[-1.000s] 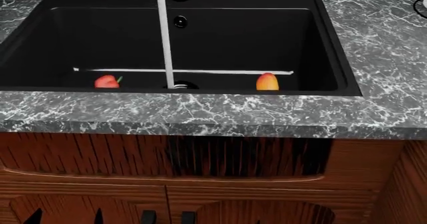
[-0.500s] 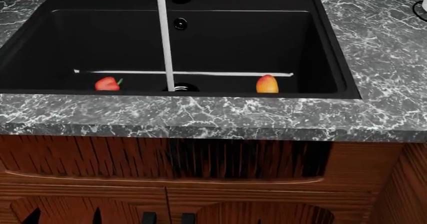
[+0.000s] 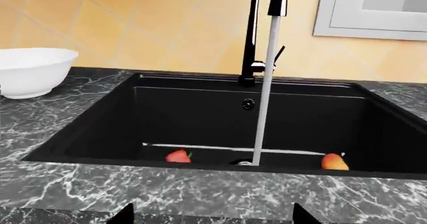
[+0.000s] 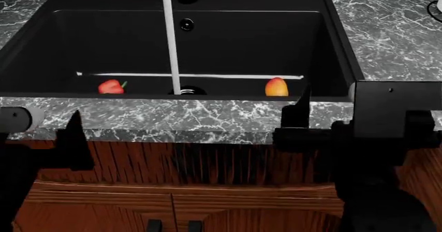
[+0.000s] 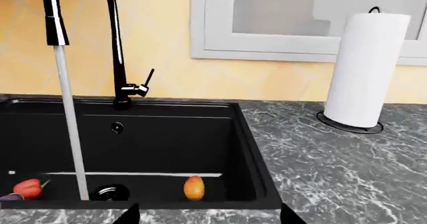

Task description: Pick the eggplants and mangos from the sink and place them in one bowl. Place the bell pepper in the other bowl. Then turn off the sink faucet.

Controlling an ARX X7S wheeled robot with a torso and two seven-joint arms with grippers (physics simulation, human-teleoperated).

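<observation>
A red bell pepper [image 4: 111, 86] lies on the left of the black sink's [image 4: 345, 45] floor and an orange mango [image 4: 276, 87] on the right. Both also show in the left wrist view, pepper [image 3: 178, 156] and mango [image 3: 333, 162], and in the right wrist view, pepper [image 5: 28, 188] and mango [image 5: 193, 187]. No eggplant shows clearly. Water runs from the black faucet [image 3: 253, 34]; its handle [image 5: 143, 84] sticks out sideways. A white bowl [image 3: 30, 71] stands on the counter left of the sink. My left gripper [image 3: 213, 216] and right gripper [image 5: 208, 215] are open and empty, in front of the counter edge.
A paper towel roll [image 5: 363, 69] stands on the marble counter [image 4: 207, 118] right of the sink. Wooden cabinet doors [image 4: 207, 190] are below the counter. My left arm [image 4: 20, 159] and right arm [image 4: 373, 133] hang in front of the counter's front edge.
Both arms have risen from the bottom edge of the head view up to the counter's front edge. The fruit and the water stream are unchanged.
</observation>
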